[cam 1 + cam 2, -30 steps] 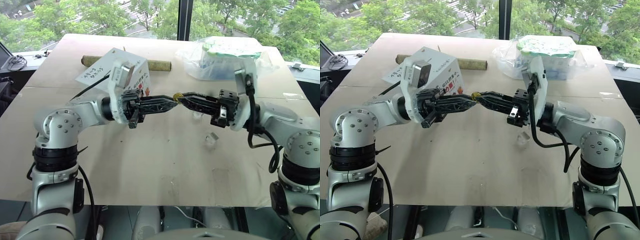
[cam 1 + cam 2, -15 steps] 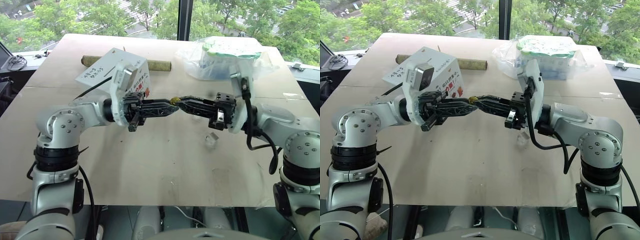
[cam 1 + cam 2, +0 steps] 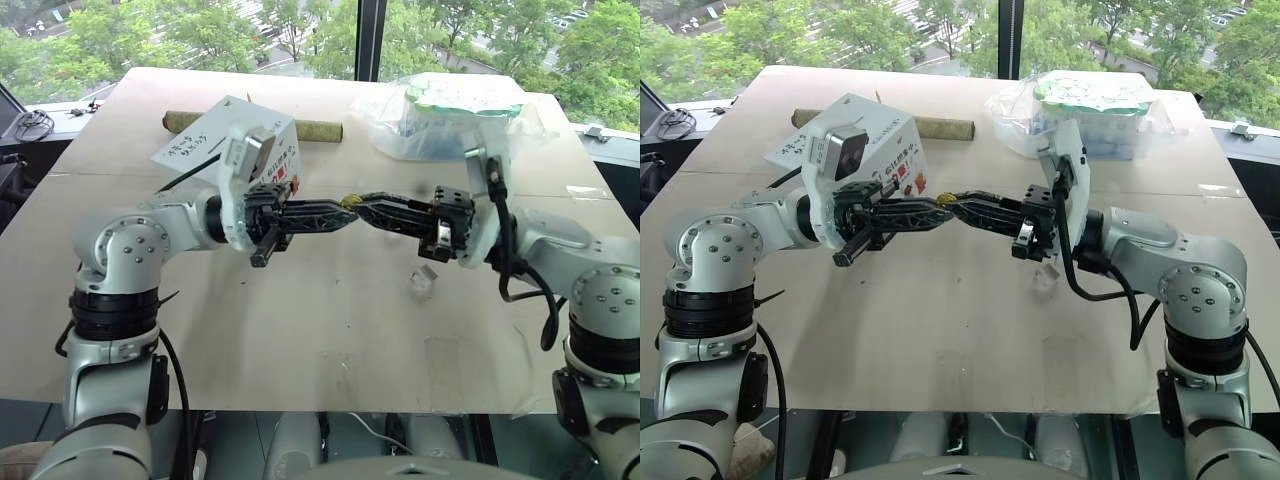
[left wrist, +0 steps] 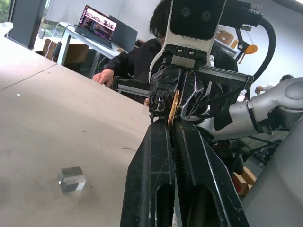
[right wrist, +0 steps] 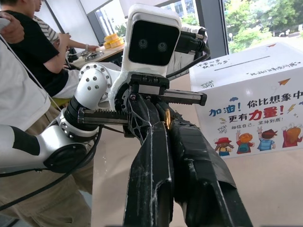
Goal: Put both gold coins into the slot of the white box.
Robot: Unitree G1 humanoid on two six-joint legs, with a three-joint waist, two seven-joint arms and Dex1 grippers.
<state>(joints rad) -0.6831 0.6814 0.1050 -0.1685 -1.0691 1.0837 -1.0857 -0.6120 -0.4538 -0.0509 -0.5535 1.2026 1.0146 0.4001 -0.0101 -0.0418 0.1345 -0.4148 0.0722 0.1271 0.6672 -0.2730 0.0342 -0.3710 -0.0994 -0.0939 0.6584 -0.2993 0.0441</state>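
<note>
Office-like lab: laptop (image 4: 98, 23) on desk (image 4: 71, 33), large windows (image 3: 300, 30).

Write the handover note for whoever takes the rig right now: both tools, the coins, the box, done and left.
Left tool: shut on the gold coin, tip to tip with the right tool.
Right tool: shut on the same coin; both grip it in mid-air above the table.
White box: on the table behind the left arm, slot on top. Whether a coin is already in it cannot be told.
Second coin: I cannot make it out.
Done: one coin lifted and shared between the tools.
Left: release one tool, carry the coin to the slot, drop it in; then the other coin.
</note>
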